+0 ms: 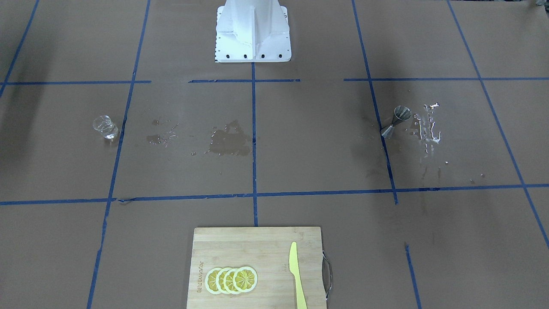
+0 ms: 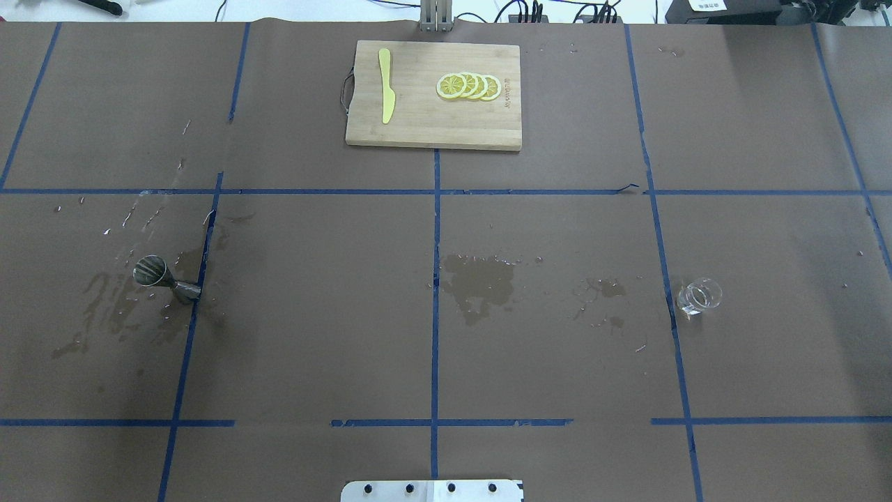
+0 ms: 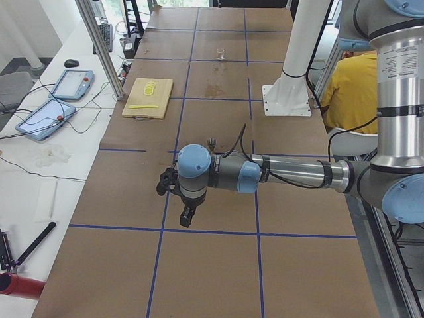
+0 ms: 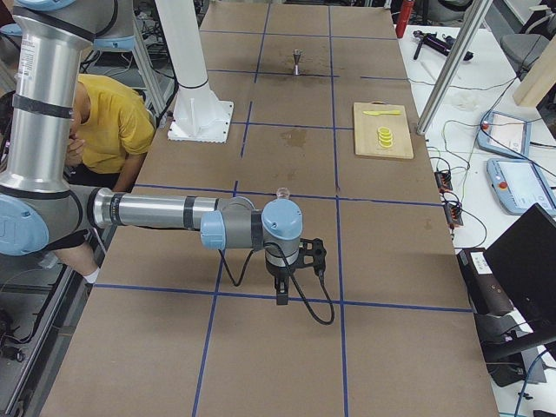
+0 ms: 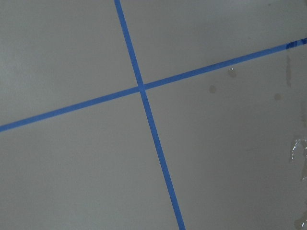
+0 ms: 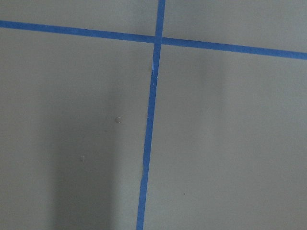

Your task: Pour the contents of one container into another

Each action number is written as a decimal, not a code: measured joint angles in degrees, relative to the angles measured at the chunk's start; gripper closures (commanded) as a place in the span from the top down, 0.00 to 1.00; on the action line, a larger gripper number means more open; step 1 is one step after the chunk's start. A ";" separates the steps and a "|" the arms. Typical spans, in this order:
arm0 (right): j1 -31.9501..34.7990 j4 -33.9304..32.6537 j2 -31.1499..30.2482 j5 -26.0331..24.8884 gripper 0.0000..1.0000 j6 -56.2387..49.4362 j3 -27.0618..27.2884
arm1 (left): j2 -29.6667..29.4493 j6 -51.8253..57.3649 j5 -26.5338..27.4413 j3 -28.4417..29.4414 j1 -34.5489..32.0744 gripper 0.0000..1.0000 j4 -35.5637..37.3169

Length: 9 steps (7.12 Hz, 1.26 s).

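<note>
The clear cup [image 2: 699, 296] stands on the brown paper at the table's right side, also seen in the front view [image 1: 105, 127]. The steel hourglass jigger [image 2: 164, 277] stands far to the left on a wet patch [image 1: 396, 121]. My left gripper [image 3: 187, 216] shows only in the left side view, hanging over the table's left side, short of the jigger [image 3: 212, 142]. My right gripper [image 4: 281, 294] shows only in the right side view, short of the cup [image 4: 281, 193]. I cannot tell whether either is open or shut. Both wrist views hold only paper and blue tape.
A bamboo cutting board [image 2: 418, 129] with lemon slices [image 2: 468, 86] and a yellow knife [image 2: 386, 85] lies at the far middle edge. Water puddles [image 2: 481, 282] mark the centre and the area around the jigger. The robot's white base [image 1: 253, 32] is at the near edge.
</note>
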 measured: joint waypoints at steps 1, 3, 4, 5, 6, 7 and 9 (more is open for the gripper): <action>0.00 0.04 0.18 -0.14 1.00 0.00 1.18 | -0.05 -0.02 -0.05 -0.27 0.00 1.00 -1.53; 0.01 0.07 2.07 -0.44 1.00 0.24 2.51 | -0.44 -0.07 -0.38 0.19 0.04 1.00 -6.25; 0.05 0.17 2.87 -0.36 1.00 0.52 2.80 | -0.76 -0.04 -0.47 1.01 0.04 1.00 -9.77; 0.05 0.45 3.25 -0.27 1.00 0.72 2.88 | -0.95 0.10 -1.23 1.98 0.04 1.00 -14.17; 0.05 0.79 3.39 -0.10 1.00 0.85 2.97 | -1.15 0.13 -3.16 3.39 0.04 1.00 -21.02; 0.06 1.03 3.43 0.05 1.00 0.86 3.17 | -1.30 -0.58 -4.85 4.79 0.04 1.00 -28.83; 0.08 2.61 3.41 0.40 1.00 0.82 2.97 | -1.34 -3.99 -6.70 6.10 0.03 1.00 -37.89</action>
